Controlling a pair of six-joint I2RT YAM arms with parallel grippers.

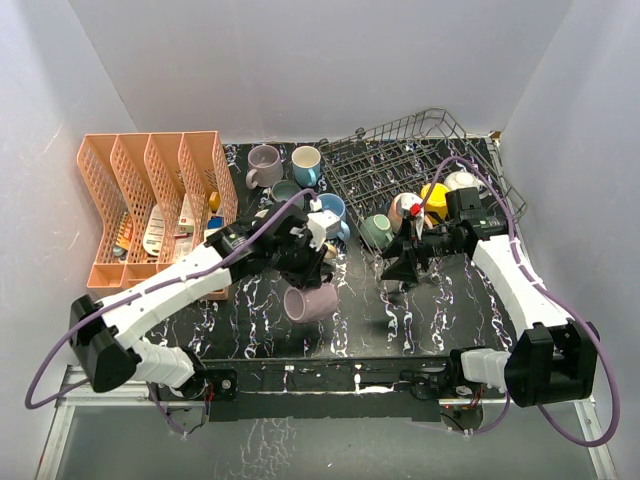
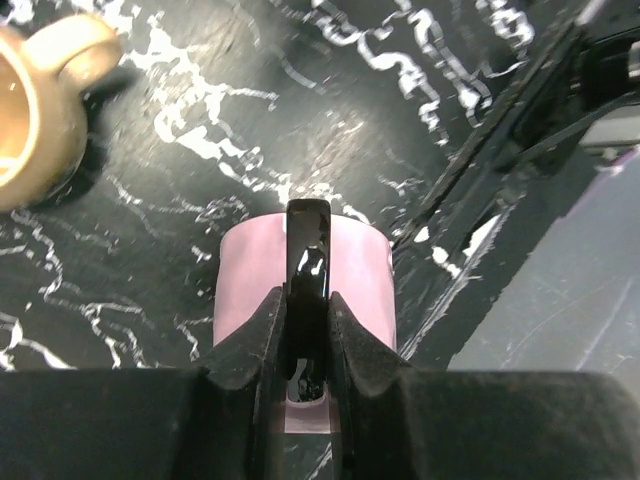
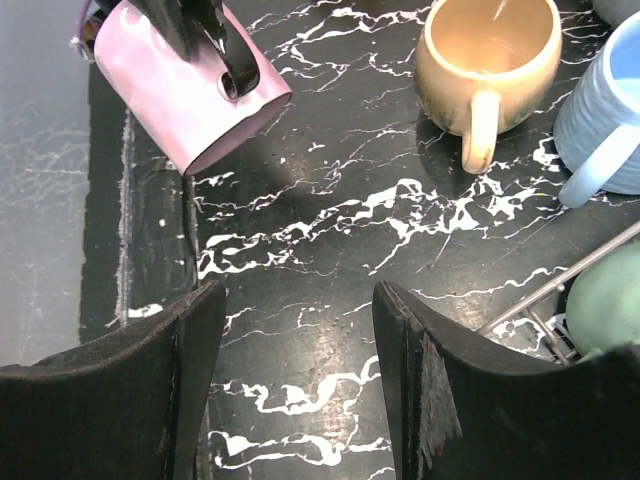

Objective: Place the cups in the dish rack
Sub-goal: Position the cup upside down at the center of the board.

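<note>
- Clamping a pink mug point(image 2: 250, 285) by its handle, the left gripper point(image 2: 308, 300) holds it tilted above the bench point(image 1: 440, 310).
- Right gripper point(image 3: 300, 300) hangs released, empty, near the dish rack point(image 1: 400, 160), where some cups point(image 1: 436, 194) sit.

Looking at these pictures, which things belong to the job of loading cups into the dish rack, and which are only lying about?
For the job: dish rack; pink cup, held up by its handle; tan cup and blue cup on the table; yellow cup in the rack.
Only lying about: orange organiser; small items in its slots.
</note>
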